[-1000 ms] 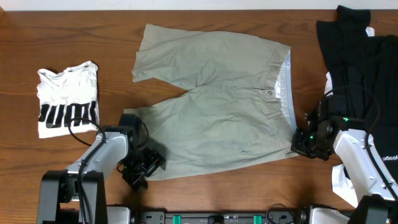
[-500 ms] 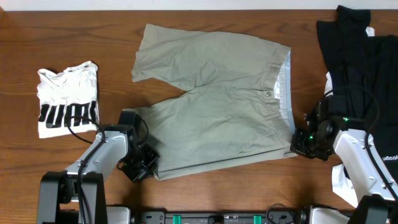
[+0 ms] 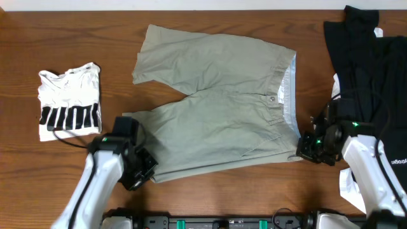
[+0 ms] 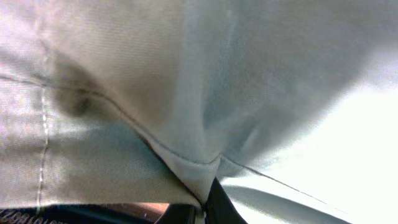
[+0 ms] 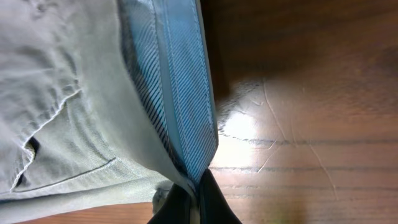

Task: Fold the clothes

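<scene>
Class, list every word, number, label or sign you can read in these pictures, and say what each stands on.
None can be read.
white tee: black bars, not letters.
right arm: tiny marking, too small to read.
dark strip at the bottom of the left wrist view: characters too blurred.

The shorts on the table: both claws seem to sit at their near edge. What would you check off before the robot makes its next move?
1. Near leg hem of the shorts pinched by the left gripper: ok, cloth fills the left wrist view.
2. Near waistband corner pinched by the right gripper: ok.
3. Both fabric layers caught in each pinch: cannot tell.
4. Far leg lying flat and spread: ok.
5. The white tee and the black garments lying apart from the shorts: ok.
</scene>
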### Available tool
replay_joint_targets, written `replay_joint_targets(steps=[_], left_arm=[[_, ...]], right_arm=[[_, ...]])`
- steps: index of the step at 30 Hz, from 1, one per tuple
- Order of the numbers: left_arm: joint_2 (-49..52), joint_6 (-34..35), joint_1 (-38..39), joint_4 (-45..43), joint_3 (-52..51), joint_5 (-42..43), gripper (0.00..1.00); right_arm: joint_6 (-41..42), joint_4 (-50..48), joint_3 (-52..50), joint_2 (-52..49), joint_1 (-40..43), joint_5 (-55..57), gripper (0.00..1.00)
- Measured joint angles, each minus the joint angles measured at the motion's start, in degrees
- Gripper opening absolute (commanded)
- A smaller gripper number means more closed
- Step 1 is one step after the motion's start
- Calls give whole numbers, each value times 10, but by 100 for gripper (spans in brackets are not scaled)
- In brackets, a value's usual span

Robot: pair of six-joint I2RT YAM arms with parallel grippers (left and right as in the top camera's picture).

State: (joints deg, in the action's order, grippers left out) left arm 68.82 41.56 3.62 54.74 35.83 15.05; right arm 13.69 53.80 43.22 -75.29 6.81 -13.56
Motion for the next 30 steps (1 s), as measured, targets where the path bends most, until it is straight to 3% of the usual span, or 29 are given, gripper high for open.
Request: replay_joint_targets(steps=[17, 23, 30], left_arm=[[-409, -37, 2, 55, 32, -21, 6], [-443, -56, 2, 23, 123, -33, 6], [-442, -75, 4, -85, 199, -33, 6]], right_arm=[[12, 43, 0, 376, 0, -3, 1], [12, 43, 4, 460, 0, 1, 1], [24, 42, 55, 467, -1, 4, 1]])
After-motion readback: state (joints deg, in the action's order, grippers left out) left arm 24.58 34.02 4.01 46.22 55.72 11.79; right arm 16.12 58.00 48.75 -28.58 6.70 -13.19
